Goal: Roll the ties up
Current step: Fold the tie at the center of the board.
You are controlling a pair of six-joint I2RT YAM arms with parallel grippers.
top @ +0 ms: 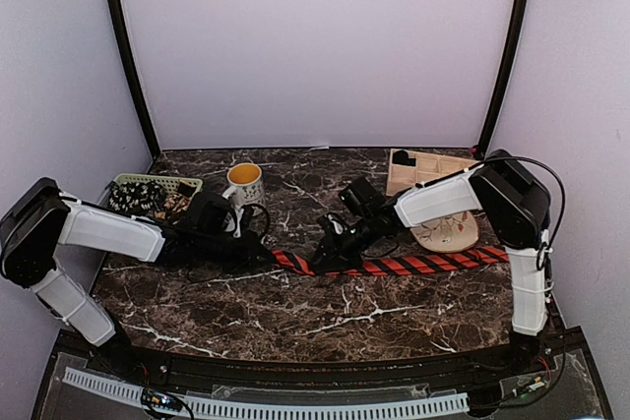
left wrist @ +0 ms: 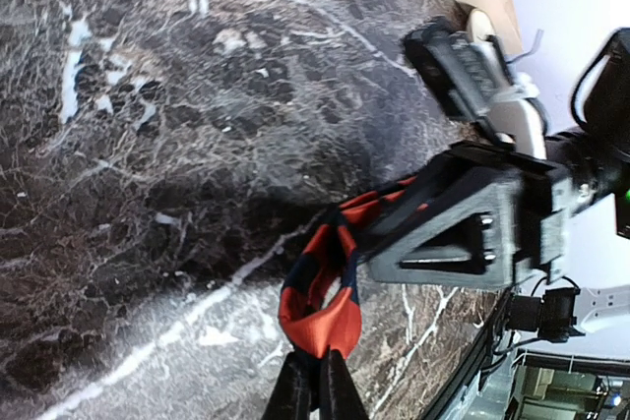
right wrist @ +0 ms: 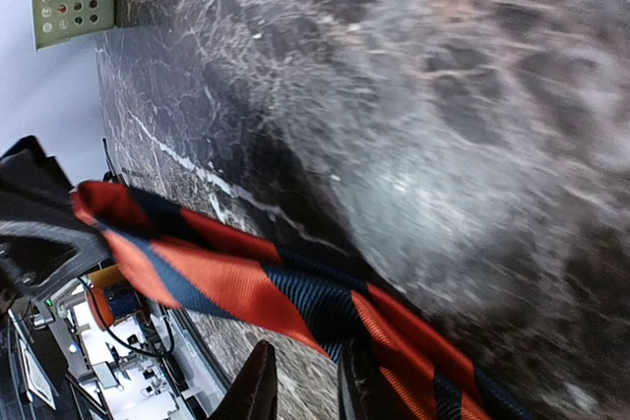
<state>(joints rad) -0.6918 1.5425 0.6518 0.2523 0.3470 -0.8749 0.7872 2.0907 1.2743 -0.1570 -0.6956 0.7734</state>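
Striped tie (left wrist: 311, 310) end pinched in closed left gripper (left wrist: 314, 373); right gripper (right wrist: 307, 366) on tie just beside, grip unclear.

Soft even lighting, marble tabletop (right wrist: 423, 184) blurred with pale central glare in right wrist view, left wrist view sharper, dark shadow mid-frame.

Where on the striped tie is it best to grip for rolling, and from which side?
The left end of the tie, from above, across its width: it is thin and lies along the table, so a side approach probably catches nothing. The left gripper is shut there.
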